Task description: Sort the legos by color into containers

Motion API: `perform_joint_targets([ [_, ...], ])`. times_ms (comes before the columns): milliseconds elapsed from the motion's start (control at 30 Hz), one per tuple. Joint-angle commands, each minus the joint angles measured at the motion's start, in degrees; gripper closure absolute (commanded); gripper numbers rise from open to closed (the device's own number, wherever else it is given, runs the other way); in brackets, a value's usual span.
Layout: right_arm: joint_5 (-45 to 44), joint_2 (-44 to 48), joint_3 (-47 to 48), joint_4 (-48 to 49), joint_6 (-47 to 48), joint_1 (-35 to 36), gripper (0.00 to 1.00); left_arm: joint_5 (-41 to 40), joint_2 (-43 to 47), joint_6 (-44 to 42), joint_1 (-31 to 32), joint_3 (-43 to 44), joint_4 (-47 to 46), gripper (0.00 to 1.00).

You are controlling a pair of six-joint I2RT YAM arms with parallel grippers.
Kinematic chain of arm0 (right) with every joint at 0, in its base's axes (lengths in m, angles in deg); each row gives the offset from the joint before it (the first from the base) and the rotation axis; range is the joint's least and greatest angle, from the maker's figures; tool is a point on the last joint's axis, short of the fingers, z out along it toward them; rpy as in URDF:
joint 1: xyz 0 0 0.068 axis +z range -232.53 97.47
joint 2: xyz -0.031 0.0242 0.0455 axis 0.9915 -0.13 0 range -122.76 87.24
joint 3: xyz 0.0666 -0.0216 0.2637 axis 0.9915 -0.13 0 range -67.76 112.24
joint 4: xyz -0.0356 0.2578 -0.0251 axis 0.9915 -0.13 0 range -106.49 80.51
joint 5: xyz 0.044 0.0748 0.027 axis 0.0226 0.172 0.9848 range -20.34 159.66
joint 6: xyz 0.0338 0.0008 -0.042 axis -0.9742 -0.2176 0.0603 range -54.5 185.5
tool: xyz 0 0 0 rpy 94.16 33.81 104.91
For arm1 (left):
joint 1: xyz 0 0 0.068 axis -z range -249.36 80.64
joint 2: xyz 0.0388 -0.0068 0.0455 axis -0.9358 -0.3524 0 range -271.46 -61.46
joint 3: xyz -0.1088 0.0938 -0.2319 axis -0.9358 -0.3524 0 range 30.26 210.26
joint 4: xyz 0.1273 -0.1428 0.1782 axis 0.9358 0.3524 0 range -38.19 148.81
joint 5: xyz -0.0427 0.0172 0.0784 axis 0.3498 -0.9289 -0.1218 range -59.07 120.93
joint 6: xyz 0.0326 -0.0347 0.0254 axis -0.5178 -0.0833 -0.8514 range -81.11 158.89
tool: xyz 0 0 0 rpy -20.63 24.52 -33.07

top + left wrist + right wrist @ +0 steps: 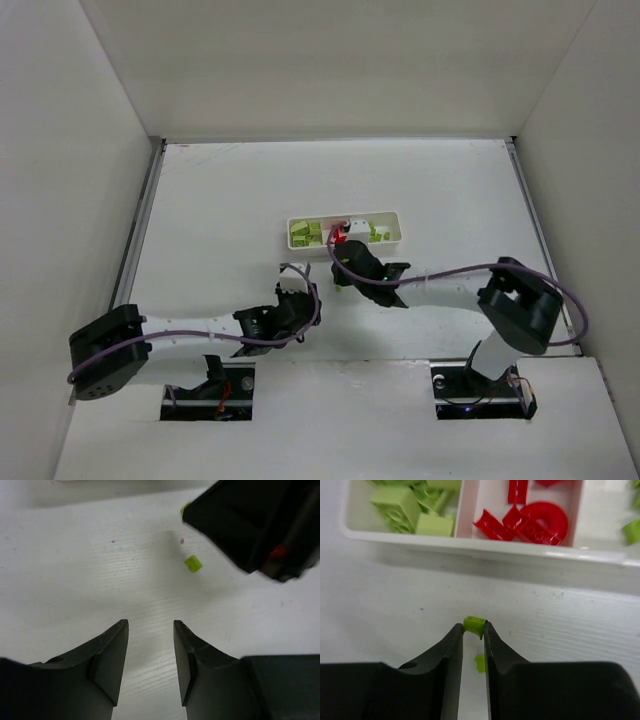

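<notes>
Right gripper (473,631): jaws pinched on one lime green brick (474,625), held only at the very fingertips. The brick sits just above the table (75,570), a little short of the tray (470,547)'s near wall.

Tray contents as I see them: a green pile (395,502) in the compartment at the left of the right wrist view, red pieces (540,517) in the middle one, and a bit of green at the far right edge.

Left gripper (150,630): jaws apart, empty, low over the table. A loose green brick (193,563) lies ahead of it, near the right arm's gripper.

My read is that the step in hand is carrying the pinched brick to a green compartment.
- The grip is shallow, so I'd keep the squeeze steady and avoid any wrist jerk.
- Lift straight up first, enough for the brick to pass over the near wall, since clipping the rim could flick the brick out.
- Shift toward the matching green at the far right, not straight ahead. Straight ahead looks close to the divider and the red cell.
- Release low over the matching pieces so the brick doesn't bounce.
- Hold the left arm where it is until the right arm is out of the way.
</notes>
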State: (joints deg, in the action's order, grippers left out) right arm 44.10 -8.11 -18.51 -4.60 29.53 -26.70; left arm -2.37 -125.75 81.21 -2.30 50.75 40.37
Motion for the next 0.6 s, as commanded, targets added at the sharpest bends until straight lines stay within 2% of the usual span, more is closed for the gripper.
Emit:
perform_joint_targets([
  [0, -2.5, 11.6, -1.3, 0.7, 2.2, -1.5, 0.78, -1.4, -3.9, -0.1, 1.4, 3.1, -4.7, 0.61],
  [100, -2.5, 16.9, -2.7, 0.0, 4.3, -5.9, 0.78, -0.8, -8.7, -0.8, 2.2, 5.5, -6.4, 0.59],
  [233, -1.6, 18.2, -2.9, 0.3, 5.9, -13.2, 0.77, -0.7, -14.0, -1.6, 2.1, 8.2, -8.5, 0.57],
  [367, 0.3, 15.2, -0.5, 0.9, 6.6, -18.2, 0.76, 0.3, -17.0, -2.4, 1.1, 11.1, -8.8, 0.54],
  [567, 2.1, 9.2, 3.6, 1.2, 6.8, -20.8, 0.74, 1.4, -22.2, -5.1, 0.1, 14.9, -8.9, 0.53],
])
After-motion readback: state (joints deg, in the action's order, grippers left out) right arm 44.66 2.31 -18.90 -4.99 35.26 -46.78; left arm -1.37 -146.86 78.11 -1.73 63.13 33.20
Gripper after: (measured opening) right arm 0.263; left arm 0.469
